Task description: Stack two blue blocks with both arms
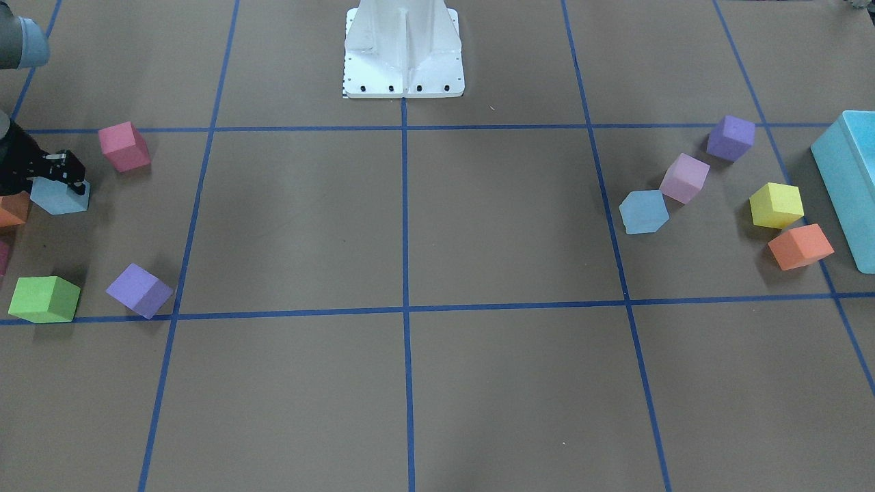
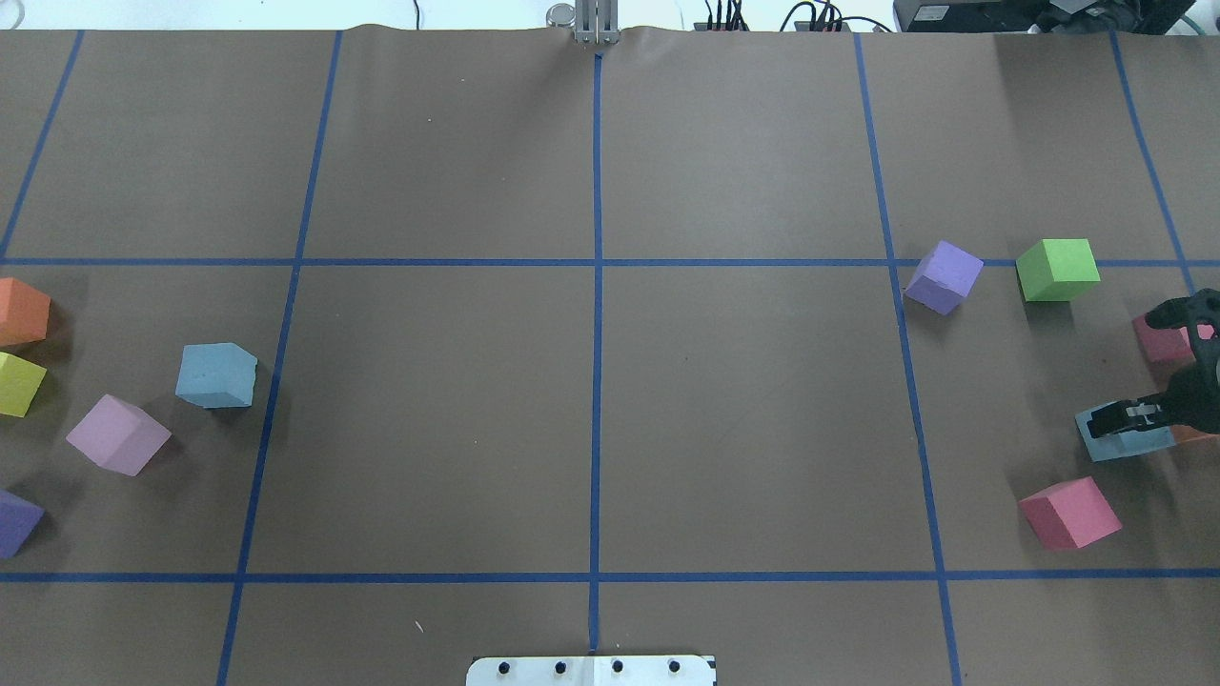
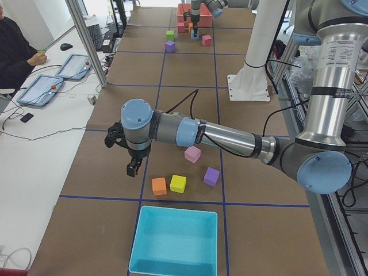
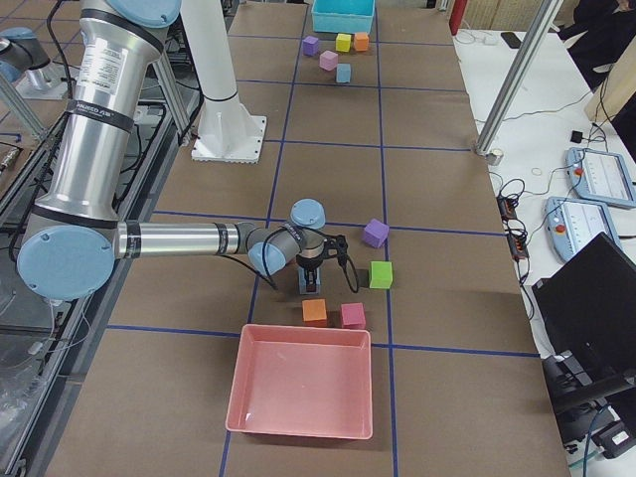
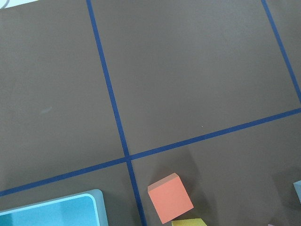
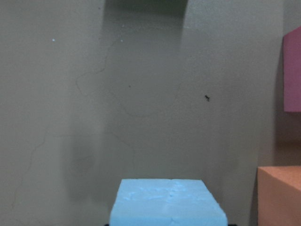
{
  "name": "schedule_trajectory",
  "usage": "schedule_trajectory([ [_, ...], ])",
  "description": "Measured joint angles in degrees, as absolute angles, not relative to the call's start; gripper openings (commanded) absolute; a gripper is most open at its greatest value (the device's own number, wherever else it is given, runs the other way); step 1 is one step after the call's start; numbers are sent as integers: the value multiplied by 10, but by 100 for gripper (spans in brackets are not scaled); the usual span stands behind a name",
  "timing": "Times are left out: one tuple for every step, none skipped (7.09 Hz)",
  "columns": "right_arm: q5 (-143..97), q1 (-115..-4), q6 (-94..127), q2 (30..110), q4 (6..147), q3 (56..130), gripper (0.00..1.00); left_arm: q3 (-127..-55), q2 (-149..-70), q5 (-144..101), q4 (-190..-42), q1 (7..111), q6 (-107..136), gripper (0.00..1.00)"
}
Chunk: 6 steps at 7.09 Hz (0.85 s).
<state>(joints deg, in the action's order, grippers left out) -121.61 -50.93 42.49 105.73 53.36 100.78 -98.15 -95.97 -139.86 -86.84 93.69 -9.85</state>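
One pale blue block (image 1: pixel 60 198) lies at the table's right end; it also shows in the overhead view (image 2: pixel 1129 443) and fills the bottom of the right wrist view (image 6: pixel 167 202). My right gripper (image 1: pixel 66 179) (image 2: pixel 1125 419) is down on it, fingers closing on its sides. The second blue block (image 1: pixel 644 212) (image 2: pixel 216 375) lies free on the left side, next to a pink cube. My left gripper (image 3: pixel 132 169) hangs above the table beside the orange cube; it shows only in the exterior left view, and it is open.
Orange (image 1: pixel 14 208), red (image 1: pixel 123 145), green (image 1: pixel 44 298) and purple (image 1: pixel 140 290) cubes surround the block at my right gripper. Pink (image 1: pixel 683 178), purple (image 1: pixel 730 137), yellow (image 1: pixel 775 205) and orange (image 1: pixel 800 246) cubes and a teal box (image 1: pixel 847 178) lie near the other. A pink tray (image 4: pixel 303 393) sits at the right end.
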Motion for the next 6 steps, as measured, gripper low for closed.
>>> schedule_trajectory([
  [-1216,-509,428,1057,534,1008,65,-981,-960,-1398,-868,937,-98,98],
  [-1216,-509,429,1057,533,1009,61,-981,-960,-1398,-868,937,-98,98],
  [-1216,-509,430,1056,534,1009,61,-981,-960,-1398,-868,937,-98,98],
  [-1217,-509,430,1056,534,1010,61,-981,-960,-1398,-868,937,-98,98],
  [-1219,-510,430,1056,534,1013,61,-981,-961,-1398,-868,937,-98,98],
  [-1224,-514,430,1054,536,1022,61,-981,-961,-1398,-868,937,-98,98],
])
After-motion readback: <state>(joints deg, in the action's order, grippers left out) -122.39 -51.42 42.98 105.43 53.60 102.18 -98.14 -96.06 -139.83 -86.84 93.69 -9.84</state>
